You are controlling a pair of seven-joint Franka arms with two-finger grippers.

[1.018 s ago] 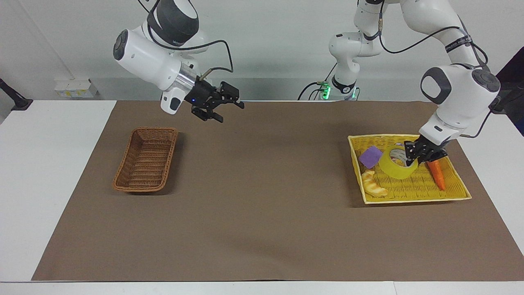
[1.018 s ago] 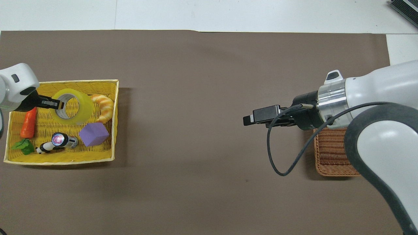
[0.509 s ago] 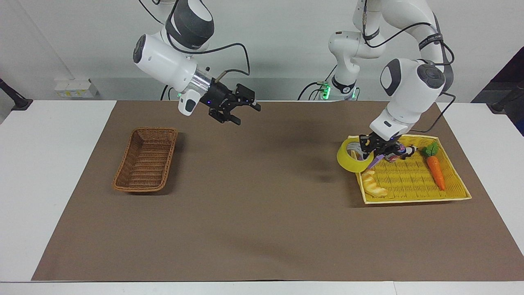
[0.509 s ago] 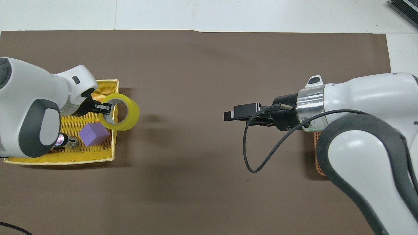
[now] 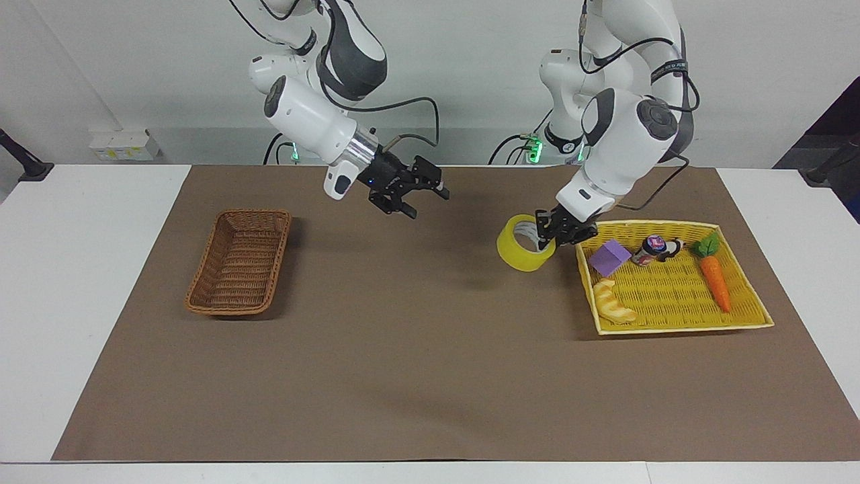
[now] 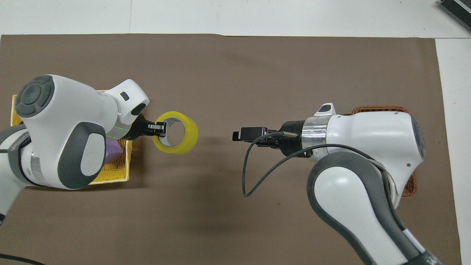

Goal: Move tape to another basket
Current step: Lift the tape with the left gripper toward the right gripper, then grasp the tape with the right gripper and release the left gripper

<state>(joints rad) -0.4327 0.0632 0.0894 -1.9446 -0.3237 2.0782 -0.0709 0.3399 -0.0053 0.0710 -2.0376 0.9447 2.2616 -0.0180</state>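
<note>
The tape, a yellow roll with a pale core, hangs in the air just outside the yellow basket, over the brown mat. My left gripper is shut on the roll's wall, one finger inside the core. In the overhead view the tape is held by the left gripper. My right gripper is open and empty, in the air over the middle of the mat, pointing toward the tape; overhead it shows too. The brown wicker basket stands empty at the right arm's end.
The yellow basket holds a purple block, a croissant toy, a carrot and a small can. In the overhead view the right arm covers most of the wicker basket.
My left gripper has lifted the tape out of the yellow basket and carried it toward the mat's middle. My right gripper has moved toward the middle too, still open.
</note>
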